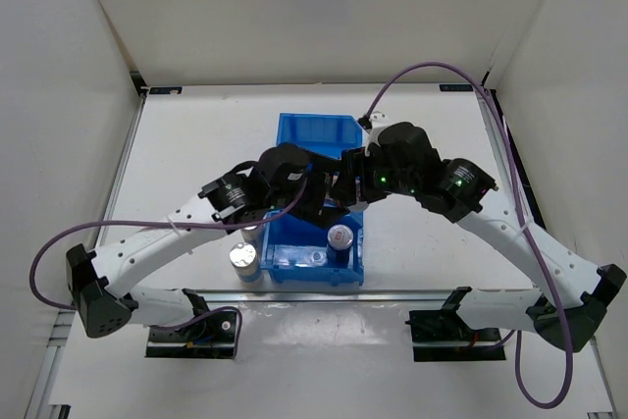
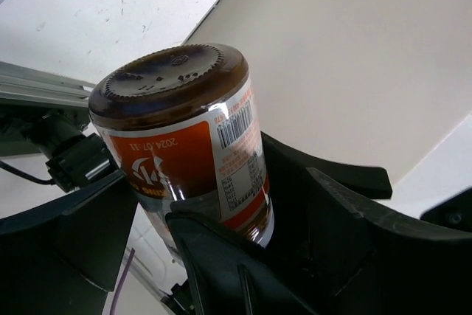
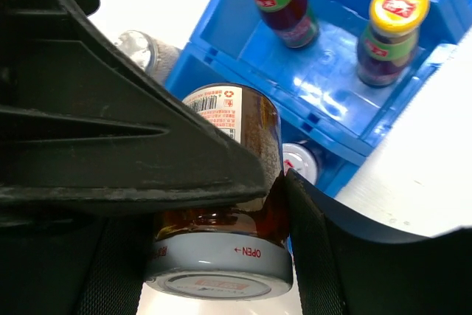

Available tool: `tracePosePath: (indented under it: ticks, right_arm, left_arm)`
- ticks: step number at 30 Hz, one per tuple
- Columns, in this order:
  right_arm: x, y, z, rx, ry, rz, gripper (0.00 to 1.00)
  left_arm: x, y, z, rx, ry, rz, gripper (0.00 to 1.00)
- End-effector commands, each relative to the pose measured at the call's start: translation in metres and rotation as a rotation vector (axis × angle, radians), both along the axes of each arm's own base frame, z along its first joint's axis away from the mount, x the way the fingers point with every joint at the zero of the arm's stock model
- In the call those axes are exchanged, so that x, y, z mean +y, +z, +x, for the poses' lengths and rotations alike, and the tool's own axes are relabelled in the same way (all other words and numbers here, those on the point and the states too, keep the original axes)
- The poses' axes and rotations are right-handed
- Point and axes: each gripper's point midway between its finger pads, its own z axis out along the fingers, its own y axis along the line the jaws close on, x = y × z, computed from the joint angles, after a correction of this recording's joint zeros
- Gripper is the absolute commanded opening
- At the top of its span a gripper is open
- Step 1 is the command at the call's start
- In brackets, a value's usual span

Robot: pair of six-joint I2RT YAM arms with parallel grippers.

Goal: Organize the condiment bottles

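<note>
Right pincer pinched a brown shaker over the blue bin; left pincer was spread around it. Two yellow-capped bottles and one silver-capped shaker stood inside; two more shakers waited on the surface.

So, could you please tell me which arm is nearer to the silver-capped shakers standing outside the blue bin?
Left. The left arm passes close beside the shakers, which stand on the table at the bin's left; the right arm comes in from the bin's other side.
</note>
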Motion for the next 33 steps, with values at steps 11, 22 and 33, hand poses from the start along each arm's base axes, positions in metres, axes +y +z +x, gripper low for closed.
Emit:
tracePosePath:
  ticks: [11, 22, 33]
  right_arm:
    - [-0.008, 0.025, -0.011, -0.051, 0.045, 0.028, 0.00]
    - [0.008, 0.019, -0.014, -0.051, 0.264, -0.119, 0.00]
    - [0.054, -0.029, -0.028, -0.059, 0.398, -0.422, 0.00]
  left_arm:
    - [0.080, 0.046, 0.012, -0.268, 0.118, -0.016, 0.99]
    - [0.156, 0.103, 0.037, -0.715, 0.139, 0.369, 0.99]
    - [0.244, 0.113, 0.022, -0.878, 0.114, 0.905, 0.99]
